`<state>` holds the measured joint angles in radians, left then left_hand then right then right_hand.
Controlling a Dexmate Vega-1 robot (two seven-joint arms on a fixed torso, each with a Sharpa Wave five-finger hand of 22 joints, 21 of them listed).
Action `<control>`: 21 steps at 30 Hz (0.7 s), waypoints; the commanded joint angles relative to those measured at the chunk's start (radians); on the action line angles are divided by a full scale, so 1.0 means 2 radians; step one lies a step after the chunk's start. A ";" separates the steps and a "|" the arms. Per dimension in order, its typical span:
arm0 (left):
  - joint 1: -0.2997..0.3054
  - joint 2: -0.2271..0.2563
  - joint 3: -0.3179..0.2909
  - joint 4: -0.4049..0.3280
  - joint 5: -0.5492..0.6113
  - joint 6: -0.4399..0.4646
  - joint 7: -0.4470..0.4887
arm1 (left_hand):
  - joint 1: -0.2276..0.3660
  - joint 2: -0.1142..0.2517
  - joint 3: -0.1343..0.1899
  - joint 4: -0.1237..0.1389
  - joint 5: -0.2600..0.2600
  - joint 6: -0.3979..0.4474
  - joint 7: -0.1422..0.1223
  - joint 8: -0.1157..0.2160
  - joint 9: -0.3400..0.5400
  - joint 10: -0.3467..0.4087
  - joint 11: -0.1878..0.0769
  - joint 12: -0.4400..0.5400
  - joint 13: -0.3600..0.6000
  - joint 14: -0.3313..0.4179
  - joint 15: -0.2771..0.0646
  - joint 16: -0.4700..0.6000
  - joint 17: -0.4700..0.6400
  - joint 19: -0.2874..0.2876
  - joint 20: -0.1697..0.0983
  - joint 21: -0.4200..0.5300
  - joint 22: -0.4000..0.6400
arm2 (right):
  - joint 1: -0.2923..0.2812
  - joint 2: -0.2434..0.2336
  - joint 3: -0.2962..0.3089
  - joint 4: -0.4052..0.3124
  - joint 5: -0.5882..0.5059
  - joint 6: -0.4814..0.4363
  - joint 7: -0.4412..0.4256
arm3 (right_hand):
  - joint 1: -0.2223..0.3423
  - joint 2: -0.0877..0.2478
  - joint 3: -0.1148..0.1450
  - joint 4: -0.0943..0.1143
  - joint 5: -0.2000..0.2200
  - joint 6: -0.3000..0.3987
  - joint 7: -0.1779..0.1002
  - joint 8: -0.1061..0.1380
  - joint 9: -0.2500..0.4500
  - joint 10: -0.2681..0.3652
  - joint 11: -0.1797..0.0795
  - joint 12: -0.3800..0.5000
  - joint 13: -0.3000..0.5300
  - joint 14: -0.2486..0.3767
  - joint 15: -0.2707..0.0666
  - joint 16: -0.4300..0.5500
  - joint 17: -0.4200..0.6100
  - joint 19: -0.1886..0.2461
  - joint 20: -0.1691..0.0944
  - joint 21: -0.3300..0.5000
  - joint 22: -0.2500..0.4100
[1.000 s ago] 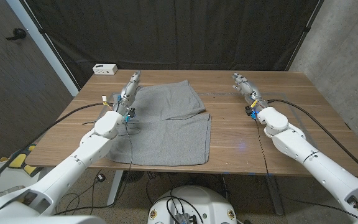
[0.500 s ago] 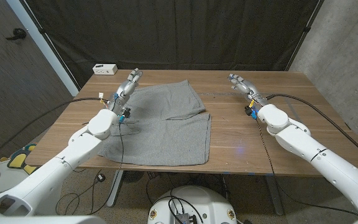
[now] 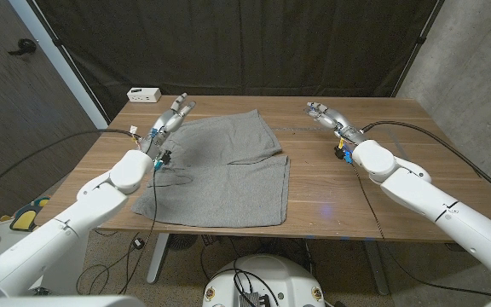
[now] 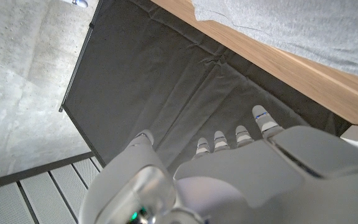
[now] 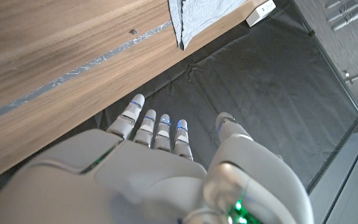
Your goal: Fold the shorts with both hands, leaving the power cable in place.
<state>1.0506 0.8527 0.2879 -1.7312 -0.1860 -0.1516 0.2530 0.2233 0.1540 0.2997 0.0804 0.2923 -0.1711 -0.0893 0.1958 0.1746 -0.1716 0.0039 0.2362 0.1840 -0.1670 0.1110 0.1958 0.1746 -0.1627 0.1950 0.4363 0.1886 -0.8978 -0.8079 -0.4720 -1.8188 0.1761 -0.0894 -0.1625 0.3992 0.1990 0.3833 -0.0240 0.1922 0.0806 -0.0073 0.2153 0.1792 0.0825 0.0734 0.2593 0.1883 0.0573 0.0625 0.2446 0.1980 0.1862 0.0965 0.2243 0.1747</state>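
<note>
Both hands up, holding nothing.
The grey shorts [image 3: 220, 169] lie flat on the table [image 3: 382, 183]. The left hand [image 3: 174, 113] and right hand [image 3: 324, 113] hover with straight fingers, slightly apart, touching nothing.

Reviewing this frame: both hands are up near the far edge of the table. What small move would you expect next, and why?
Probably the left hand stays up and open, drawing back to the left. It hovers open well above the far left corner of the gray shorts, holding nothing, and the shorts lie spread flat. The right hand is open too, well off the cloth over bare table, so it must come in.
</note>
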 commanded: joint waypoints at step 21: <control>0.176 0.093 -0.138 -0.138 0.091 0.085 0.035 | 0.018 0.003 0.020 -0.004 -0.023 -0.014 0.002 -0.004 0.003 -0.012 0.002 -0.010 0.002 -0.006 -0.001 -0.004 0.002 -0.006 0.001 -0.008 0.004 | -0.040 -0.058 -0.020 -0.166 -0.153 -0.114 0.001 | 0.016 -0.003 0.016 -0.001 -0.003 0.023 -0.006 0.002 0.002 0.023 -0.005 0.002 0.001 0.015 -0.010 0.006 0.001 0.009 0.000 0.001 0.001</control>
<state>1.2737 1.0020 0.1240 -1.9326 -0.0627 -0.0387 0.3068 0.2484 0.1634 0.3285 0.0747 0.2544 -0.1711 -0.0893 0.1884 0.1745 -0.1716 0.0038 0.2168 0.1839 -0.1671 0.1108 0.1884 0.1745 -0.1703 0.1948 0.4248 0.1934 -0.9437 -0.8879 -0.5008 -2.0284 -0.0446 -0.2421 -0.1792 0.4177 0.1909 0.4075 -0.0247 0.1885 0.1164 -0.0180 0.2153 0.1791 0.1164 0.0644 0.2593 0.1882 0.0788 0.0410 0.2517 0.1979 0.1952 0.0984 0.2243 0.1745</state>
